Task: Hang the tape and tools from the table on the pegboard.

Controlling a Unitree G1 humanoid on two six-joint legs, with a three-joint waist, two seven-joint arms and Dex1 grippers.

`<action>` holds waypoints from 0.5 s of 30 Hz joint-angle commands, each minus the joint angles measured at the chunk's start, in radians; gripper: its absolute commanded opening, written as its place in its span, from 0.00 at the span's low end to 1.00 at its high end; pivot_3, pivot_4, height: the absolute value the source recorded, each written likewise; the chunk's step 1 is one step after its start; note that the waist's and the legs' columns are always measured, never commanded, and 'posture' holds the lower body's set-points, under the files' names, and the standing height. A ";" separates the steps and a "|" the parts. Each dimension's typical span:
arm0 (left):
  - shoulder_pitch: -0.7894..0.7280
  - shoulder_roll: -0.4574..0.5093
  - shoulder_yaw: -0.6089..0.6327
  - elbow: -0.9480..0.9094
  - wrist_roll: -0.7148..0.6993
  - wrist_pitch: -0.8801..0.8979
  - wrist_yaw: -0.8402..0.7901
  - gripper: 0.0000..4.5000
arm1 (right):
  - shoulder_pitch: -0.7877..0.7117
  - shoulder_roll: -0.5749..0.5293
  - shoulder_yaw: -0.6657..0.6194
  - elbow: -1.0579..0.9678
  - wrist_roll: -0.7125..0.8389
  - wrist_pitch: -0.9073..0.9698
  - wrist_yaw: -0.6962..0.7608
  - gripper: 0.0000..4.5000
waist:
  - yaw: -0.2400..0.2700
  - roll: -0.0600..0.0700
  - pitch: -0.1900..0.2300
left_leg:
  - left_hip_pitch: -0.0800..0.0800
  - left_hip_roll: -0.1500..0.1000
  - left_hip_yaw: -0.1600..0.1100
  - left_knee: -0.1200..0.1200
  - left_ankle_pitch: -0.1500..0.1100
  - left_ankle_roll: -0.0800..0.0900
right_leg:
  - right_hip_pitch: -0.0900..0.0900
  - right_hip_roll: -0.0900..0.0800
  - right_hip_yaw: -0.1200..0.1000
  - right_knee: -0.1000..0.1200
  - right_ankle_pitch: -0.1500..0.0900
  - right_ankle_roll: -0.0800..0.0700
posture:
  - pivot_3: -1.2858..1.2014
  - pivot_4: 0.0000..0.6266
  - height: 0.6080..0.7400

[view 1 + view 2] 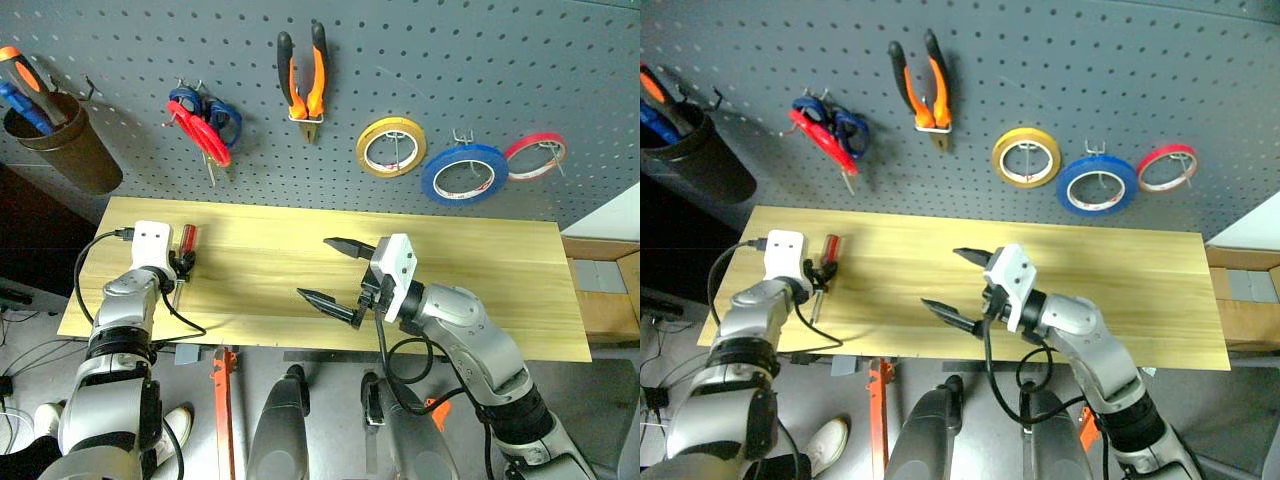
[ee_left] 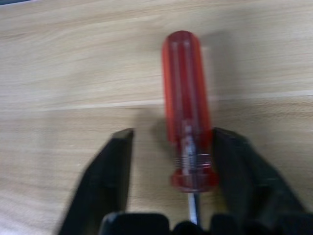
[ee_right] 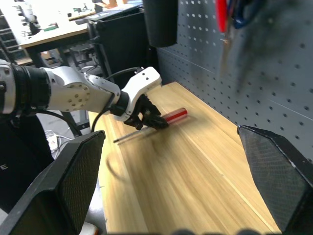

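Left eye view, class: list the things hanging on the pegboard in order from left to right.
Cup of tools → scissors → pliers → yellow tape → blue tape → red tape.

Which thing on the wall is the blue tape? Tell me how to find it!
Look at the grey pegboard above the wooden table. Three rolls of tape hang in a row toward its right side. The blue tape is the middle one, hanging lowest, between the yellow roll and the thin red roll, and it is the biggest and thickest.
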 commanded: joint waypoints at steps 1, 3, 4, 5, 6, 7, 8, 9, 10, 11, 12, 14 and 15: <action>0.001 0.007 -0.008 0.028 0.009 -0.013 0.000 0.30 | 0.008 0.012 -0.011 -0.053 0.009 -0.006 -0.013 1.00 | 0.000 0.000 0.002 | 0.000 0.000 0.000 0.000 0.000 0.000 | 0.000 0.000 0.000 0.000 0.000 0.000 | 0.55 0.78 1.00; -0.005 0.006 -0.011 0.033 0.010 -0.018 -0.001 0.16 | 0.008 0.014 -0.010 -0.049 0.006 -0.010 -0.017 1.00 | 0.000 0.000 0.006 | 0.000 0.000 0.000 0.000 0.000 0.000 | 0.000 0.000 0.000 0.000 0.000 0.000 | 0.55 0.77 1.00; -0.008 0.005 -0.011 0.036 0.009 -0.020 -0.002 0.16 | 0.009 0.015 -0.010 -0.047 0.006 -0.011 -0.017 1.00 | 0.000 0.001 0.008 | 0.000 0.000 0.000 0.000 0.000 0.000 | 0.000 0.000 0.000 0.000 0.000 0.000 | 0.55 0.77 1.00; -0.006 0.004 -0.011 0.032 0.008 -0.020 -0.001 0.16 | 0.010 0.015 -0.011 -0.047 0.006 -0.013 -0.017 1.00 | 0.000 0.001 0.009 | 0.000 0.000 0.000 -0.001 0.000 0.000 | 0.000 0.000 0.000 0.000 0.000 0.000 | 0.55 0.77 1.00; -0.003 0.003 -0.010 0.026 0.006 -0.018 -0.002 0.16 | 0.012 0.015 -0.013 -0.049 0.008 -0.013 -0.016 1.00 | 0.000 0.001 0.009 | 0.000 0.000 0.001 -0.001 0.000 0.000 | -0.001 0.000 0.000 0.000 -0.001 0.001 | 0.55 0.76 1.00; 0.010 0.000 -0.006 0.003 -0.001 -0.012 -0.006 0.16 | 0.015 0.014 -0.019 -0.056 0.015 -0.010 -0.015 1.00 | 0.000 0.001 0.009 | 0.000 0.000 0.001 -0.001 0.000 0.000 | -0.001 0.000 0.000 0.000 -0.001 0.001 | 0.55 0.76 1.00; 0.026 -0.002 -0.003 -0.026 -0.007 -0.004 -0.009 0.16 | 0.018 0.013 -0.027 -0.065 0.026 -0.006 -0.014 1.00 | 0.000 0.001 0.009 | 0.000 0.000 0.001 -0.002 0.000 0.000 | -0.001 0.000 0.000 0.000 -0.001 0.002 | 0.55 0.75 1.00; 0.046 -0.004 0.000 -0.060 -0.012 0.004 -0.011 0.16 | 0.021 0.012 -0.038 -0.076 0.043 0.003 -0.010 1.00 | 0.000 0.001 0.009 | 0.000 0.000 0.001 -0.002 0.000 -0.001 | -0.001 -0.001 0.000 -0.001 -0.001 0.002 | 0.55 0.75 1.00; 0.071 -0.010 0.008 -0.102 -0.023 0.006 -0.010 0.16 | 0.025 0.011 -0.053 -0.088 0.067 0.011 -0.003 1.00 | 0.000 0.001 0.009 | 0.000 -0.001 0.001 -0.003 0.000 -0.001 | -0.002 -0.001 0.001 -0.001 -0.002 0.002 | 0.55 0.73 1.00; 0.126 -0.023 0.019 -0.195 -0.038 0.017 -0.001 0.16 | 0.032 0.005 -0.075 -0.109 0.105 0.021 0.011 1.00 | 0.000 0.001 0.009 | 0.000 -0.001 0.002 -0.004 0.002 -0.004 | -0.002 -0.001 0.001 -0.001 -0.002 0.003 | 0.56 0.71 1.00; 0.185 -0.042 0.032 -0.295 -0.049 0.022 0.022 0.16 | 0.040 0.001 -0.097 -0.128 0.145 0.034 0.022 1.00 | -0.002 0.001 0.009 | 0.000 -0.001 0.002 -0.005 0.002 -0.005 | -0.002 -0.002 0.001 -0.001 -0.002 0.003 | 0.56 0.70 1.00; 0.329 -0.098 0.054 -0.539 -0.071 0.069 0.074 0.16 | 0.055 -0.013 -0.132 -0.161 0.194 0.055 0.026 1.00 | -0.002 0.001 0.009 | 0.000 -0.001 0.003 -0.008 0.002 -0.006 | -0.002 -0.003 0.001 -0.003 -0.002 0.003 | 0.56 0.68 1.00; 0.414 -0.132 0.045 -0.676 -0.081 0.101 0.081 0.16 | 0.065 -0.023 -0.146 -0.170 0.206 0.055 0.029 1.00 | -0.001 0.001 0.009 | 0.000 -0.001 0.003 -0.010 0.002 -0.007 | -0.002 -0.003 0.001 -0.004 -0.002 0.003 | 0.56 0.66 1.00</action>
